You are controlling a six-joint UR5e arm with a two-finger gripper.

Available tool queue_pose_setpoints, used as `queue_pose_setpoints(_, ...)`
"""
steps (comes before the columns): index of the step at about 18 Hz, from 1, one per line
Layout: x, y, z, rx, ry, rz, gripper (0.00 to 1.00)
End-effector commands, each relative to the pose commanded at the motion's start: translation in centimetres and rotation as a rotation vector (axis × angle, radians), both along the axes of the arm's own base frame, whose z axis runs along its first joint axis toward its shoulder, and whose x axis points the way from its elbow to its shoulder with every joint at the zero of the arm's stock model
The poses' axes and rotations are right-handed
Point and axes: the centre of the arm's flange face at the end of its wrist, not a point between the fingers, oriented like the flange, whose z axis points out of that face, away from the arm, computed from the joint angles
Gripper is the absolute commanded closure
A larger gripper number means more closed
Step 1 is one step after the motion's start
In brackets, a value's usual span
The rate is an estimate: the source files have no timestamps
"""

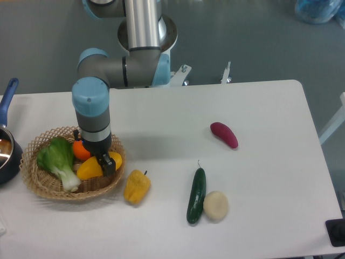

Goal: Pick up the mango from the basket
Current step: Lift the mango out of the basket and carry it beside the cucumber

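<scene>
Over the tan wicker basket (40,186) at the table's (259,108) left side: the gripper (104,162), pointing straight down from a grey and blue wrist. Jaws drawn in around the mango (89,168), one dark finger (109,161) visible against its middle, the other hidden behind the fruit and the wrist; closed on the fruit by the look of it, though true contact on the far side impossible to confirm. Mango lying across the basket's right half, yellow-orange, long axis roughly left to right, one end poking out on each side of the finger; lifted clear of the weave or resting on it, cannot tell. Just behind it, a round orange (81,150), partly covered by the wrist. To the left in the same basket, a leafy green bok choy (57,161), white stalk toward the front rim. Outside the basket, just beside its right rim: a yellow bell pepper (136,186). Farther right, well apart: a dark green cucumber (196,194) touching a pale round potato (216,205), and a purple sweet potato (223,134) nearer the back. At the far left edge, a dark pot (6,154) with a blue handle.
</scene>
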Motion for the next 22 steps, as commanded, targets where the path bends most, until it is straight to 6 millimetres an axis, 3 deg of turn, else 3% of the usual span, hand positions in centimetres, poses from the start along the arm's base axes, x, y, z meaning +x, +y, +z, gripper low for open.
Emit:
queue_pose_setpoints(7,-7.2,-0.8,5.6,0.09,0.068,0.107,0.33)
queue_pose_setpoints(11,-10.8,-2.5,7.1,0.102,0.095,0.171,0.33)
queue_pose_setpoints(15,-16.1,-6.9,6.5,0.056,0.117,0.28,0.33)
queue_pose_setpoints(18,-20.5,-11.8,4.2,0.004,0.096,0.367,0.33)
queue_pose_setpoints(22,-22.6,-14.8,2.9,-0.023,0.088,0.37,0.33)
